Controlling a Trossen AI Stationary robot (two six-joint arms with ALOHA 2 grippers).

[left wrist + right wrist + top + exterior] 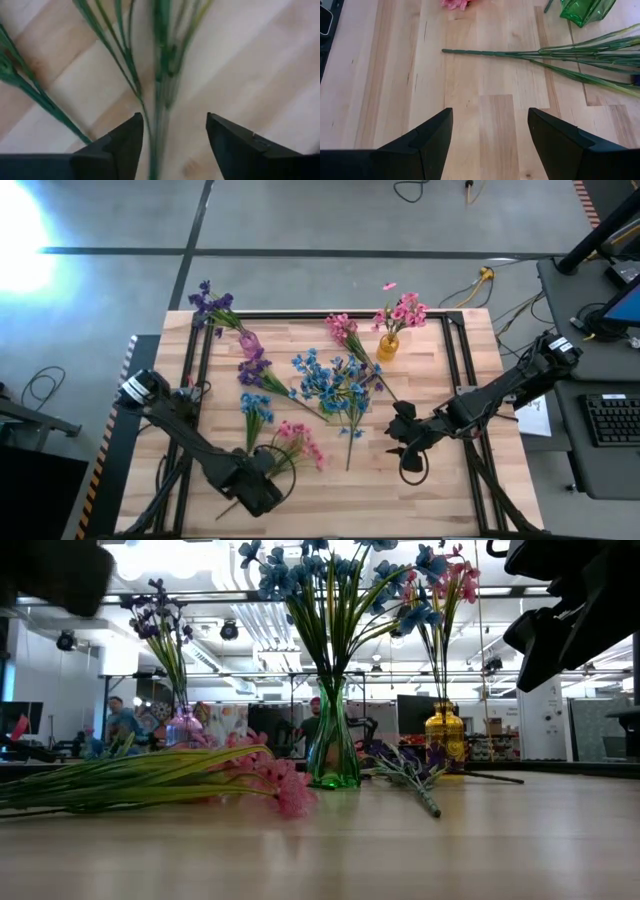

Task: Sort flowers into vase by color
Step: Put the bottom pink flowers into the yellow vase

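My left gripper is open near the table's near edge, low over a loose pink sprig; its fingers stand on either side of the sprig's green stems, and I see no touch. My right gripper is open above bare wood, right of a loose blue sprig's stem. A green vase holds blue flowers, a yellow vase pink ones, and a pink vase purple ones. The pink sprig lies flat on the table.
More loose sprigs lie on the table: a pink one by the yellow vase, a blue one at the left, a purple one beside the green vase. A black frame edges the table. People stand in the room behind.
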